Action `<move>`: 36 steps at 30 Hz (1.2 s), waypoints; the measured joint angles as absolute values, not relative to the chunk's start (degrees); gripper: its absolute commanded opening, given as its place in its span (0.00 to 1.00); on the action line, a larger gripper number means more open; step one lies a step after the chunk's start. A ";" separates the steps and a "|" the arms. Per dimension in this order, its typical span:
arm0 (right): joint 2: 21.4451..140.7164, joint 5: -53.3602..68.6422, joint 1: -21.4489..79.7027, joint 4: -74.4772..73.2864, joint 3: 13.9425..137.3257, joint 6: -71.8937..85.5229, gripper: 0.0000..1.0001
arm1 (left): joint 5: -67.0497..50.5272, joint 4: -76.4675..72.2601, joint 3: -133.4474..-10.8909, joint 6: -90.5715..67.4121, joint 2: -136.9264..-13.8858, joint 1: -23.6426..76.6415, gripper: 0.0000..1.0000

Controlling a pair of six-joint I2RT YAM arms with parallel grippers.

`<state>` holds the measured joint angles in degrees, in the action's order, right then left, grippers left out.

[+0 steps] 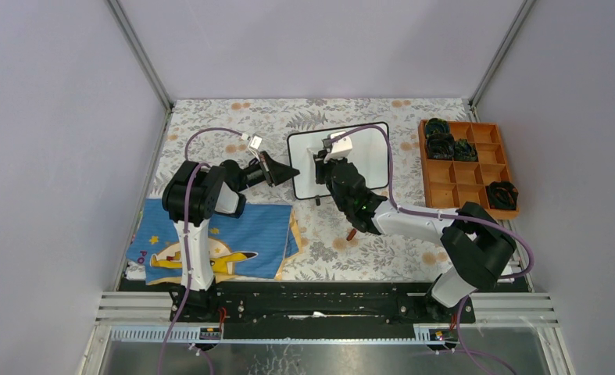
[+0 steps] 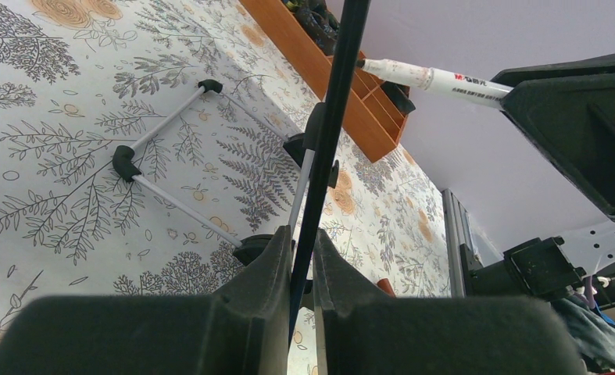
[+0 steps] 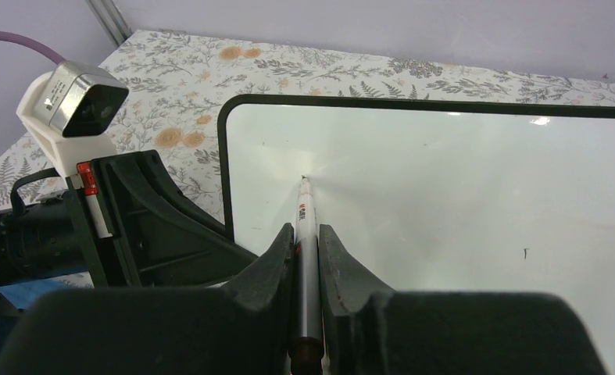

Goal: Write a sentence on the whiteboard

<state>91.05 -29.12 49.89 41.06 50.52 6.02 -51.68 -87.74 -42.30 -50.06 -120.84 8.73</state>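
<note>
Seen from above: the whiteboard (image 1: 370,152) standing mid-table (image 1: 234,125), pinched at its left edge by the left gripper (image 1: 287,173), with the right gripper (image 1: 325,162) over its upper left part. Left wrist view: clamped nearly shut on the board's thin black edge, so hold firm against the push of writing. Right wrist view: closed narrowly on the marker (image 3: 305,223), tip touching the upper left of a glossy white face bearing no words; press lightly and stroke rightward, level.
</note>
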 measured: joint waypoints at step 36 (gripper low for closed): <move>86.59 -30.61 49.45 40.16 48.88 6.72 0.00 | -51.64 -87.77 -42.30 -49.95 -120.84 8.73 0.00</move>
<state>86.59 -30.61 49.45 40.16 48.88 6.72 -51.64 -87.77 -42.30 -49.95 -120.84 8.73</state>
